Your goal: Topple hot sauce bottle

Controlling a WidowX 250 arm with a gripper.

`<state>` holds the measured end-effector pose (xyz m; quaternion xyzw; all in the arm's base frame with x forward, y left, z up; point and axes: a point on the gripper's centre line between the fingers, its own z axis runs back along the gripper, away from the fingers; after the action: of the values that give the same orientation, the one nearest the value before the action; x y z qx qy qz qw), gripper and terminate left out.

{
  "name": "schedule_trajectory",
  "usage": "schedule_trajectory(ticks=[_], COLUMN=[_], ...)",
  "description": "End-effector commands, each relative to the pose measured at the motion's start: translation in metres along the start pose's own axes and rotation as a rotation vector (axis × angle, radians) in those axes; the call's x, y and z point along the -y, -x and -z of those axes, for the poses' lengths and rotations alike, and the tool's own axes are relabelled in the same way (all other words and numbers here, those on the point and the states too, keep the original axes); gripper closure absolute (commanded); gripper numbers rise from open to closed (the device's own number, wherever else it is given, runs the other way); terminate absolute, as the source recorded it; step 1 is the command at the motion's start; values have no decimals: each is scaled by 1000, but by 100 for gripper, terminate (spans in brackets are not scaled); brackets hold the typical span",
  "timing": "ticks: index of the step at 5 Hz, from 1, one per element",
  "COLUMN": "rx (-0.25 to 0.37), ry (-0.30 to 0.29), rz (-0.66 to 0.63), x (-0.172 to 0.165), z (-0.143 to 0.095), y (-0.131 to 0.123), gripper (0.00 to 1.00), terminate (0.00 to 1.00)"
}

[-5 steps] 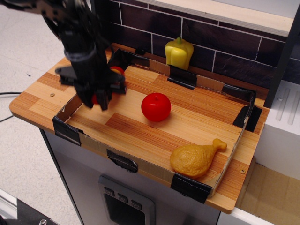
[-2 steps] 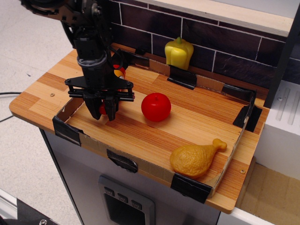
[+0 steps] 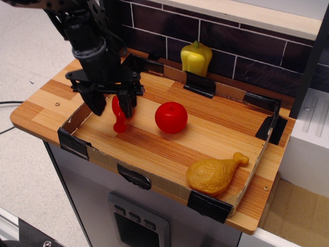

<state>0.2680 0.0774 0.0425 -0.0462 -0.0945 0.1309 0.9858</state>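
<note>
The hot sauce bottle (image 3: 117,114) is a small glossy red bottle at the left end of the wooden tray (image 3: 216,128). It lies on its side, its narrow neck pointing toward the front, with the cap on the tray floor. Its upper body and label are hidden behind my gripper. My black gripper (image 3: 111,106) hangs right above it, open, with one finger on each side of the bottle's body. I cannot tell whether the fingers touch it.
A round red apple (image 3: 171,117) sits just right of the bottle. A yellow bell pepper (image 3: 196,57) stands at the back wall. A toy chicken drumstick (image 3: 216,174) lies front right. Low cardboard walls (image 3: 74,119) with black tape ring the tray.
My gripper has lifted a little, shifted back and spread its fingers. The bottle, earlier mostly hidden between the fingers, now shows tipped with its neck toward the front.
</note>
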Motion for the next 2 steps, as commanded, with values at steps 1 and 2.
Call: schedule_trajectory(ticks=[1, 2], rx=[147, 97], ry=[-59, -112], rz=[-5, -13], x=[18, 26], z=[-53, -56], y=[-11, -15], gripper=[0, 0], terminate=[0, 0])
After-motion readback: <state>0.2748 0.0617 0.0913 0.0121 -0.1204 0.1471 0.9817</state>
